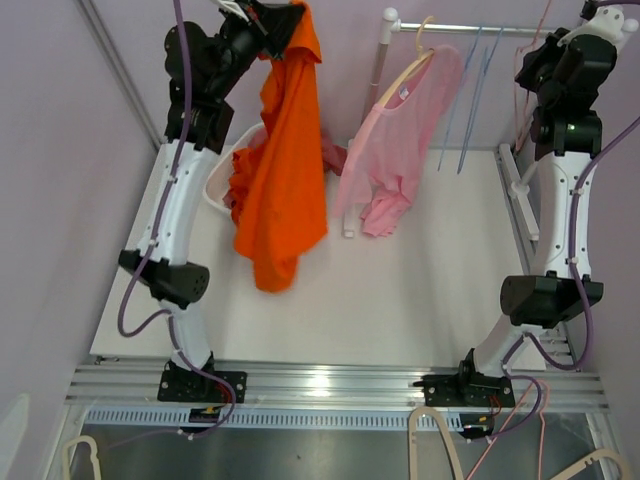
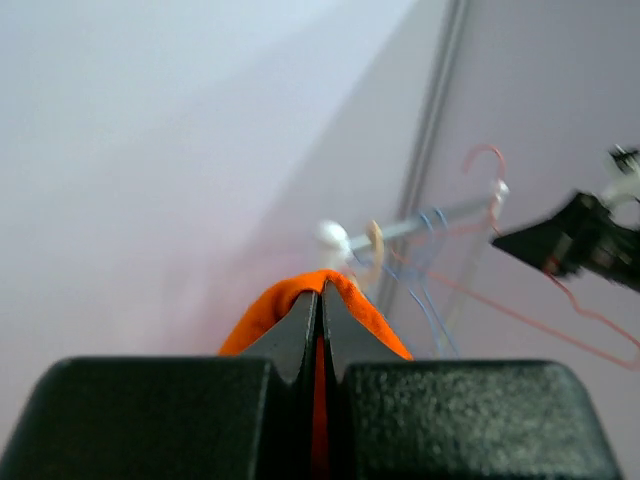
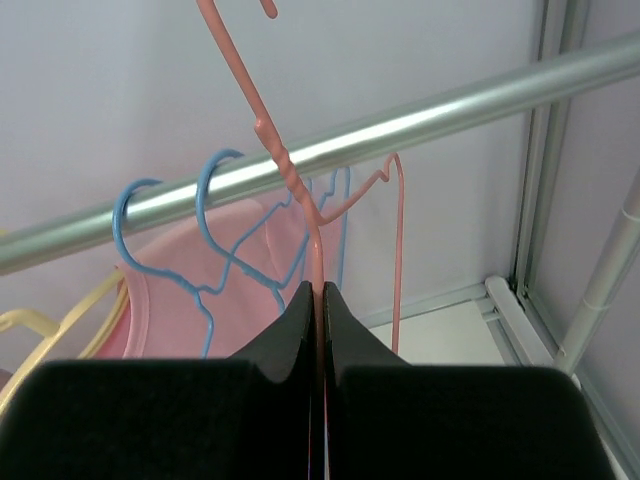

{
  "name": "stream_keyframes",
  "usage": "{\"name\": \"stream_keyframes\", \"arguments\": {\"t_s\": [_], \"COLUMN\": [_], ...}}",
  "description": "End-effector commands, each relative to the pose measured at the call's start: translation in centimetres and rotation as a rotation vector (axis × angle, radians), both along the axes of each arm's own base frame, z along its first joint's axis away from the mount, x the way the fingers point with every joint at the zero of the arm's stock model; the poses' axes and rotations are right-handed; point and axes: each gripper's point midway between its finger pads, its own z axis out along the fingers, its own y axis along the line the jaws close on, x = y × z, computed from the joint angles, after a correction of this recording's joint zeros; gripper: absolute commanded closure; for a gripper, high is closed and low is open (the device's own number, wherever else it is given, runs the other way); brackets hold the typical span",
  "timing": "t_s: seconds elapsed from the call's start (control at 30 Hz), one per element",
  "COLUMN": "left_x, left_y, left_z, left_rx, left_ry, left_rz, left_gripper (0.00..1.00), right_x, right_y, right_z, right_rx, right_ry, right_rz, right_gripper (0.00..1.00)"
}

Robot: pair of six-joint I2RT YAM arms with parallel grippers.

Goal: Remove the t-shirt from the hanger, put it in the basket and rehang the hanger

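Observation:
The orange t-shirt [image 1: 285, 170] hangs long from my left gripper [image 1: 262, 18], held high at the back left, its hem just above the table. In the left wrist view the gripper [image 2: 321, 292] is shut on a fold of the orange cloth [image 2: 372, 318]. My right gripper [image 1: 592, 14] is high at the back right. In the right wrist view it [image 3: 321, 290] is shut on the wire of a salmon-pink hanger [image 3: 292, 180] that carries no cloth, close to the metal rail [image 3: 420, 125]. Shirt and hanger are far apart.
A pink t-shirt [image 1: 400, 150] hangs on a cream hanger from the rail [image 1: 470, 28], with blue wire hangers [image 1: 468, 100] beside it. A white basket [image 1: 222, 175] with red clothes stands behind the orange shirt. Loose hangers [image 1: 440, 440] lie below the table's front edge.

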Motion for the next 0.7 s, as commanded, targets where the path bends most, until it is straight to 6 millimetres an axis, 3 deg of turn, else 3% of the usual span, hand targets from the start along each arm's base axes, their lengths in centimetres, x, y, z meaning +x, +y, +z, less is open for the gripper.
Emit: {"name": "stream_keyframes", "arguments": {"t_s": [0.0, 0.03, 0.1, 0.13, 0.23, 0.43, 0.47, 0.53, 0.57, 0.6, 0.67], "left_x": [1.5, 3.1, 3.6, 5.1, 6.2, 11.2, 12.9, 11.8, 13.9, 12.2, 13.1], "left_y": [3.4, 3.8, 5.5, 5.7, 6.1, 7.7, 7.3, 8.5, 8.9, 9.8, 11.2], "left_z": [6.8, 6.0, 6.9, 5.5, 4.5, -0.9, -4.6, -4.5, -11.2, -9.7, -15.8], "left_rx": [-0.158, -0.173, -0.202, -0.193, -0.147, -0.139, -0.115, -0.131, -0.124, -0.156, -0.174], "left_ry": [-0.261, -0.258, -0.325, -0.302, -0.335, -0.200, -0.104, -0.097, 0.026, 0.005, 0.162], "left_rz": [0.070, 0.093, 0.140, 0.169, 0.210, 0.216, 0.188, 0.207, 0.259, 0.284, 0.371], "left_gripper": [0.99, 0.99, 0.99, 0.99, 0.99, 0.99, 0.99, 0.99, 0.99, 0.99, 0.99], "right_x": [0.8, 1.1, 1.8, 2.0, 3.1, 5.1, 5.1, 5.1, 5.1, 5.0, 4.9], "right_y": [0.1, 0.0, 0.0, -0.1, -0.1, 1.1, 1.3, 1.8, 2.0, 2.3, 2.8], "right_z": [2.8, 2.6, 2.1, 1.8, 0.3, -3.1, -3.4, -4.4, -4.6, -4.8, -5.6], "right_rx": [-0.016, -0.015, -0.008, -0.005, 0.005, 0.035, 0.036, 0.034, 0.032, 0.032, 0.033], "right_ry": [-0.091, -0.088, -0.078, -0.073, -0.046, 0.028, 0.036, 0.059, 0.056, 0.059, 0.075], "right_rz": [0.033, 0.036, 0.036, 0.037, 0.038, 0.107, 0.114, 0.122, 0.125, 0.132, 0.143], "right_gripper": [1.00, 1.00, 1.00, 1.00, 1.00, 1.00, 1.00, 1.00, 1.00, 1.00, 1.00]}}
